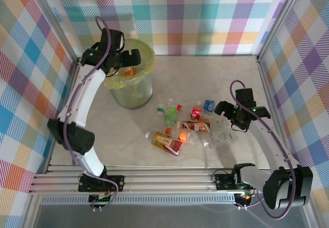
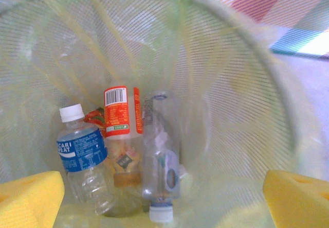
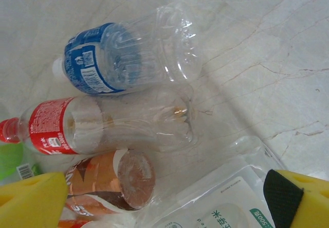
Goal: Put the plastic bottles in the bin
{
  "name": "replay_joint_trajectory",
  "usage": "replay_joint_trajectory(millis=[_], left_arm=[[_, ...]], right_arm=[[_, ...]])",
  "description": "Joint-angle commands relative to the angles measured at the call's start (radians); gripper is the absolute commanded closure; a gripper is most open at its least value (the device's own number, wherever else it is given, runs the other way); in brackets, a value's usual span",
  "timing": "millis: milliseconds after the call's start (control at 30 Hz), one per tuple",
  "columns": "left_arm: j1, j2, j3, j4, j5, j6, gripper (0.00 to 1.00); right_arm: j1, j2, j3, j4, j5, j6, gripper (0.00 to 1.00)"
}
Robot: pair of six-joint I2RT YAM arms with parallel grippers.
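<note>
Your left gripper (image 1: 132, 59) hangs jaws apart over the bin (image 1: 150, 58) at far left, three plastic bottles (image 2: 123, 135) inside. Your right gripper (image 1: 222, 108), also apart, hovers over loose bottles (image 1: 180, 130) to the bin's right.

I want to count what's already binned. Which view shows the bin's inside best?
The left wrist view: it looks straight down into the bin, with at least three bottles at its bottom. The top view shows the whole bin, with the left gripper over its mouth.
</note>
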Motion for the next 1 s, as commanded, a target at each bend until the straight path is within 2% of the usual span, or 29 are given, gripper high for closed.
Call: replay_joint_trajectory(millis=[0,133,300,467,567,667,800,967], left_arm=[[-0.029,-0.109,-0.086,0.062,-0.024,-0.040,0.01],[-0.043,-0.271,-0.253,0.149,-0.011,-0.097,0.01],[-0.047,-0.472,-0.447,0.220,-0.007,-0.176,0.01],[-0.048,-0.651,-0.588,0.248,-0.092,-0.242,0.00],[-0.048,-0.734,-0.641,0.264,-0.162,-0.275,0.00],[-0.048,-0.786,-0.667,0.249,-0.233,-0.292,0.00],[-0.048,-0.796,-0.659,0.191,-0.325,-0.296,0.00],[-0.047,-0.792,-0.659,0.146,-0.428,-0.307,0.00]], right_arm=[[0.036,-0.050,0.052,-0.047,-0.011,-0.060,0.03],[0.155,-0.071,0.120,-0.110,0.018,-0.112,0.05],[0.429,-0.016,0.222,-0.199,0.084,-0.173,0.06],[0.715,0.105,0.298,-0.244,0.123,-0.234,0.06],[0.851,0.202,0.332,-0.254,0.099,-0.293,0.06],[0.967,0.344,0.372,-0.277,0.135,-0.341,0.05],[1.069,0.487,0.424,-0.287,0.202,-0.392,0.05],[1.089,0.557,0.445,-0.258,0.223,-0.447,0.04]])
